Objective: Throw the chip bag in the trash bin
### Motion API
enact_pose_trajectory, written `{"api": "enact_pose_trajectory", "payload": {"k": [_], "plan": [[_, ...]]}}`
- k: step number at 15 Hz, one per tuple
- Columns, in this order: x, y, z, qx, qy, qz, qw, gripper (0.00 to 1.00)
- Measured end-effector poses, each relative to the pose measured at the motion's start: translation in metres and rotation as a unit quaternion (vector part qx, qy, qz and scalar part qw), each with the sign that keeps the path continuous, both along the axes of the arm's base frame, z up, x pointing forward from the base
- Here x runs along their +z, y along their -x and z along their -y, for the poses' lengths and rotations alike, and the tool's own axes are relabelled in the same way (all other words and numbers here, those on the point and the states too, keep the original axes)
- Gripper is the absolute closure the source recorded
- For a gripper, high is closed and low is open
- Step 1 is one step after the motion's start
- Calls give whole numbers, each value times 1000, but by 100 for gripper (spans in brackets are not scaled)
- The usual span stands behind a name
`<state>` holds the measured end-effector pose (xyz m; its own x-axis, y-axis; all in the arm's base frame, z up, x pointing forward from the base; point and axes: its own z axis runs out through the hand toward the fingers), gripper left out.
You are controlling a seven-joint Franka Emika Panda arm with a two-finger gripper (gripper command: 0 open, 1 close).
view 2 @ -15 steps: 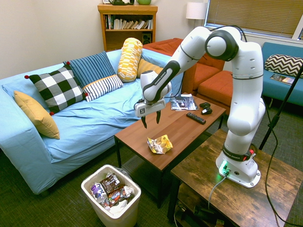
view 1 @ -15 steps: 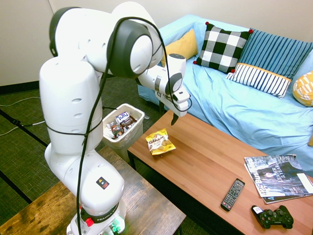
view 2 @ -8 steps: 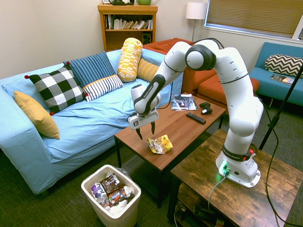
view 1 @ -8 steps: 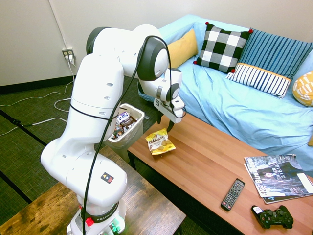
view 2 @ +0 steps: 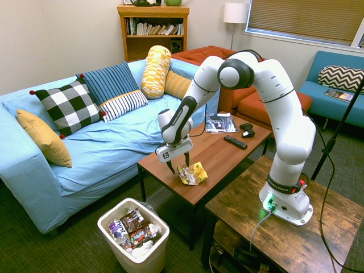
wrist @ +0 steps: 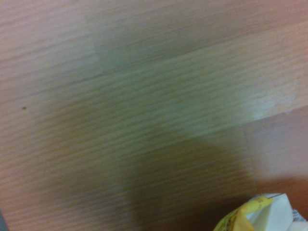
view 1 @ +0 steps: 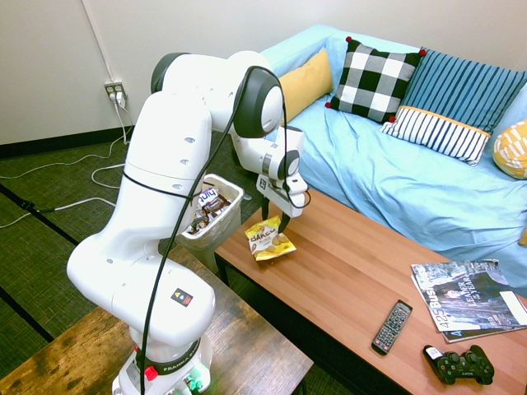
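The chip bag (view 1: 269,238) is seen lying flat on the wooden tabletop (view 1: 362,280), near the end closest to the trash bin, directly beneath the gripper (view 1: 272,223). The gripper is held spread open, with one finger on each side of the bag's upper edge; whether the fingertips touch the bag cannot be told. In the second exterior view the gripper (view 2: 178,168) is seen from the opposite side, its dark fingers pointing down just beside the bag (view 2: 192,173), which appears crumpled and partly folded. In the wrist view only a yellow-and-white corner of the bag (wrist: 262,216) is shown at the lower edge, the rest being blurred wood grain of the tabletop (wrist: 144,96).

A dark printed label is visible on the yellow bag in the first exterior view, but its lettering cannot be read with certainty.

The trash bin (view 1: 231,216) is placed on the floor just past the tabletop's end, beside and below the gripper, and is partly hidden by the arm in the first exterior view. In the second exterior view the bin (view 2: 136,251) is shown whole, with dark and white wrappers (view 2: 134,228) inside it.

Farther from the gripper, at the opposite end of the tabletop, a remote control (view 1: 392,327), a black game controller (view 1: 458,364) and magazines (view 1: 468,298) are seen.
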<state>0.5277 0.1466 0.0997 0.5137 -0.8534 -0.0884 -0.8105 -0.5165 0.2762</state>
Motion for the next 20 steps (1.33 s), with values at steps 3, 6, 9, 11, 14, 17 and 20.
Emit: {"api": "enact_pose_trajectory", "payload": {"k": [3,6,9,11,14,17,20], "plan": [[-11,3,-4,4,2,-7,1000,100],[-12,3,-4,5,3,-6,1000,100],[-15,2,0,2,5,-5,1000,100],[-18,2,1,1,6,-5,1000,100],[-19,1,3,0,6,-3,1000,100],[-20,0,6,-3,8,-1,1000,100],[-20,0,8,-6,6,5,1000,100]]}}
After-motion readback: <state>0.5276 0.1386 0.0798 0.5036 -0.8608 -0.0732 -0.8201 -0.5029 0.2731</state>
